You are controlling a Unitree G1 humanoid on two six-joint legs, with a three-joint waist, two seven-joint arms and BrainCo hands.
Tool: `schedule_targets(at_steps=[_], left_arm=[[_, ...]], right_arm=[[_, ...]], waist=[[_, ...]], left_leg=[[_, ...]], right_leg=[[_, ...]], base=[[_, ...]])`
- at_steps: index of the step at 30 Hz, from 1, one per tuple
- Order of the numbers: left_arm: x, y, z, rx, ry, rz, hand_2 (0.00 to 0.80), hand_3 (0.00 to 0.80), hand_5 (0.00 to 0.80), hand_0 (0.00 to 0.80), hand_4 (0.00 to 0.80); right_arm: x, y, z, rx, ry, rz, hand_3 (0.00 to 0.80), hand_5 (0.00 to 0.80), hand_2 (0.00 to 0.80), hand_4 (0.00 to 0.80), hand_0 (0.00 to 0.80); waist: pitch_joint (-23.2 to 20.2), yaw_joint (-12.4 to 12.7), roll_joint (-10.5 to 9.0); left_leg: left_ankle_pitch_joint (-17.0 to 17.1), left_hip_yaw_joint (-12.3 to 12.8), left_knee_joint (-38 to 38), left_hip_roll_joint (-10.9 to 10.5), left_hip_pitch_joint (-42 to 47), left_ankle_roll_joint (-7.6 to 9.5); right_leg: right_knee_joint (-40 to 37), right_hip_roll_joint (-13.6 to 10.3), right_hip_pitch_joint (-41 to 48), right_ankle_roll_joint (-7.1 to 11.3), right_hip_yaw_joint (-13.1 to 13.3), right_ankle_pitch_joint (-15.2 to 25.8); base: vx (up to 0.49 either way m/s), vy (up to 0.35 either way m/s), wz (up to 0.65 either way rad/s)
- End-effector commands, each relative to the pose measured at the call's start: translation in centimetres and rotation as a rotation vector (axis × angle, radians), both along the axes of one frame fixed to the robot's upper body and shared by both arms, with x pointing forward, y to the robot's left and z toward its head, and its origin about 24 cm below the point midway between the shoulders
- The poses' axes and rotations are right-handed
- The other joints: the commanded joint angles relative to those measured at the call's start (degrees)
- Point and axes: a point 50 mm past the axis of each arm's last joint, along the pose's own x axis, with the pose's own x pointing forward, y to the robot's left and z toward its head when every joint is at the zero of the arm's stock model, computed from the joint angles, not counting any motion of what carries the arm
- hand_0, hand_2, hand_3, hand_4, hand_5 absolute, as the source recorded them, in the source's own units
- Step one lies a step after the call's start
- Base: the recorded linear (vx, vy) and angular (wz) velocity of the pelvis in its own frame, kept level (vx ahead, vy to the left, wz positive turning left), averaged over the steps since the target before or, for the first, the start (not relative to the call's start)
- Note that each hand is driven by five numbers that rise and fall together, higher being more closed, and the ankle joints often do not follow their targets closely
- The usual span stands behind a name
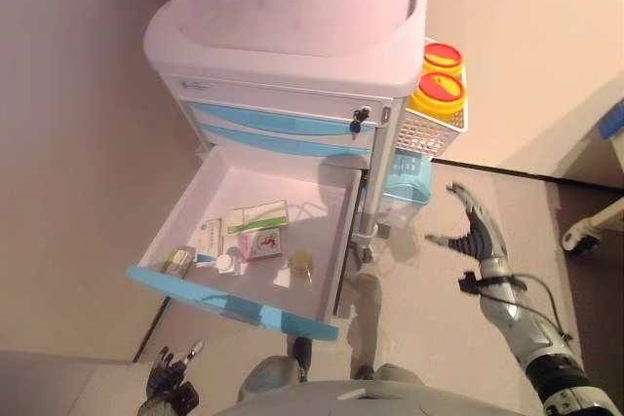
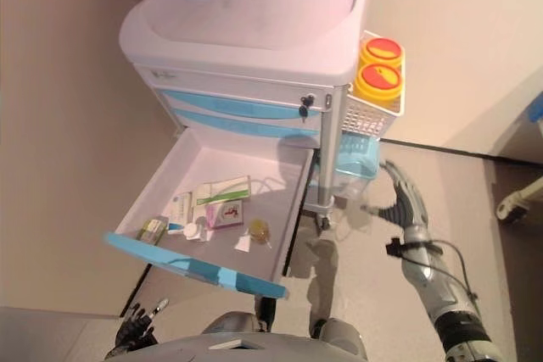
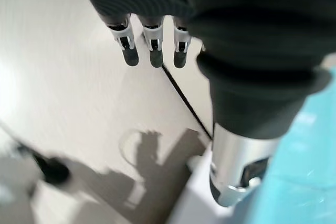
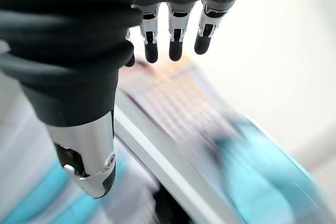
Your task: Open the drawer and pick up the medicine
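The lowest drawer [image 1: 331,241] of a white cart [image 1: 292,36] with blue drawer fronts stands pulled out. In it lie several medicine boxes [image 1: 257,216], a small white bottle [image 1: 225,263], a small amber jar [image 1: 300,261] and a pack [image 1: 178,260] near the front left. My right hand [image 1: 475,233] is open and empty in the air to the right of the drawer. My left hand [image 1: 168,377] hangs low below the drawer's blue front [image 1: 234,304], fingers relaxed and empty.
Two yellow containers with red lids [image 1: 439,80] sit in a white basket [image 1: 429,133] on the cart's right side, above a light-blue bin [image 1: 405,187]. A wall runs along the left. A wheeled object [image 1: 585,233] shows at the right edge.
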Motion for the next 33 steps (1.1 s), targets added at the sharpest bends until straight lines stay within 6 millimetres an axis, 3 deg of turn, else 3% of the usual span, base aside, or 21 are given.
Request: schedule_targets(at_steps=[1,6,10,20,33], left_arm=[[1.7,0.2,0.5,0.166,0.061,-0.215,0.000,0.000,0.000,0.000,0.000],[0.5,0.1,-0.1,0.179,0.193,-0.348,0.000,0.000,0.000,0.000,0.000],[0.7,0.0,-0.3,0.162,0.225,-0.423,0.000,0.000,0.000,0.000,0.000],[1.6,-1.0,-0.5,0.121,0.235,-0.533,0.000,0.000,0.000,0.000,0.000],[2.2,-1.8,-0.6,0.129,0.231,-0.616,0.000,0.000,0.000,0.000,0.000]], right_arm=[[1.5,2.4,5.3,-0.102,-0.257,0.228,0.000,0.000,0.000,0.000,0.000],[1.9,6.0,8.3,-0.248,-0.293,0.558,0.000,0.000,0.000,0.000,0.000],[2.6,8.0,8.8,-0.338,-0.234,0.708,0.000,0.000,0.000,0.000,0.000],[4.5,10.7,4.7,-0.536,-0.025,0.787,0.000,0.000,0.000,0.000,0.000],[4.4,12.2,-0.1,-0.638,0.126,0.817,0.000,0.000,0.000,0.000,0.000]], waist=[[1.84,-0.69,-0.61],[1.29,0.55,-1.05],[1.05,2.20,-1.50],[0.84,6.68,-2.21],[0.83,10.02,-2.40]], left_leg=[[-9.51,0.41,2.92,-2.15,2.00,1.95],[-8.78,0.48,1.57,-1.92,1.93,1.63],[-8.20,-0.23,0.84,-1.98,1.62,1.36],[-6.89,-3.17,-0.59,-2.31,0.90,1.00],[-5.70,-6.13,-1.40,-3.02,0.09,0.93]], right_leg=[[-11.54,0.34,5.78,3.39,3.65,4.56],[-12.38,0.21,5.72,3.69,3.08,5.00],[-12.79,-0.02,5.85,3.78,1.76,5.12],[-14.12,-0.69,6.69,3.78,-1.71,5.77],[-14.40,-0.89,7.00,3.93,-4.01,6.12]], base=[[-0.021,0.056,-0.07],[-0.008,0.017,-0.02],[-0.010,-0.003,0.04],[-0.014,-0.013,0.21],[-0.001,-0.002,0.19]])
